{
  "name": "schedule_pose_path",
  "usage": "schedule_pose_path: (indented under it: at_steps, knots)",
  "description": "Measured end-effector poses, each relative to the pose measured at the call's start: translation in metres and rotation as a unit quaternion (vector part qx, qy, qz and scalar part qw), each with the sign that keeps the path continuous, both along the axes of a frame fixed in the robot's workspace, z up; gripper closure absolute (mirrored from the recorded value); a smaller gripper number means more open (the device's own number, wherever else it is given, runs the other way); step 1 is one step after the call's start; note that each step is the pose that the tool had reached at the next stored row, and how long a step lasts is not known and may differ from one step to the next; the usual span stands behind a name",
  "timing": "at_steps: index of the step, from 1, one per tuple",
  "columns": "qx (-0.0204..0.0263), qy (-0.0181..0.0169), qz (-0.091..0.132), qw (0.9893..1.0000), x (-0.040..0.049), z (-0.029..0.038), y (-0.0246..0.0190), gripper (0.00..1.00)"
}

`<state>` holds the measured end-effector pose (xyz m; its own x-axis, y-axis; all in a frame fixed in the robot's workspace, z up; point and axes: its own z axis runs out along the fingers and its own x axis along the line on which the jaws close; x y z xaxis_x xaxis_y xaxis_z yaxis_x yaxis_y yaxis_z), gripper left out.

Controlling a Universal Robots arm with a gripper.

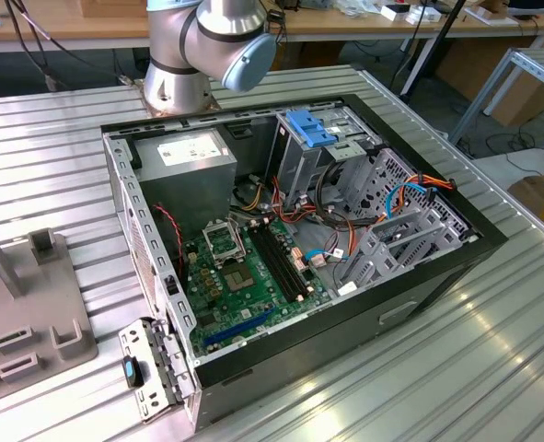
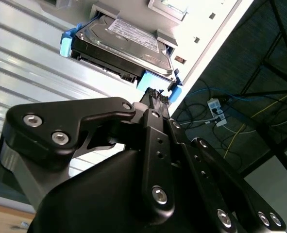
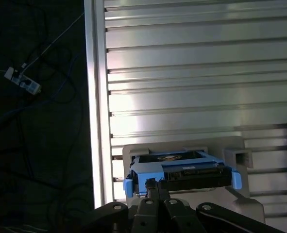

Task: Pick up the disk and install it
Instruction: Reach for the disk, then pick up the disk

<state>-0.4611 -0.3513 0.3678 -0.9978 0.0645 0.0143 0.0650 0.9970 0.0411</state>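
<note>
One disk [image 2: 128, 43], blue edge just beside gripper [image 2: 155, 95]

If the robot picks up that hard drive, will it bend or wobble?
Probably not: the hard drive looks like a rigid metal box. It is likely heavy for its size. Its flat shape should stop it rolling, though the smooth metal top might be slippery.

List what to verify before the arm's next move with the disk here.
1. The disk sits in the grey holder: ok.
2. The blue side rails are on the disk: ok.
3. The hand is close up at the disk's edge: ok.
4. The hand has a grip on the disk: cannot tell.
5. The computer case lies open: ok.
6. The drive cage has a free bay: cannot tell.
</note>
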Motion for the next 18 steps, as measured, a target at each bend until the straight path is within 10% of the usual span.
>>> schedule_pose_path:
  at_steps: [14,18]
  knots:
    - [0.0000,-0.0001,0.003,1.0000,0.0000,-0.0005,0.0000,0.89]
    - [0.0000,-0.0001,0.071,0.9975,0.0000,-0.0006,0.0000,0.89]
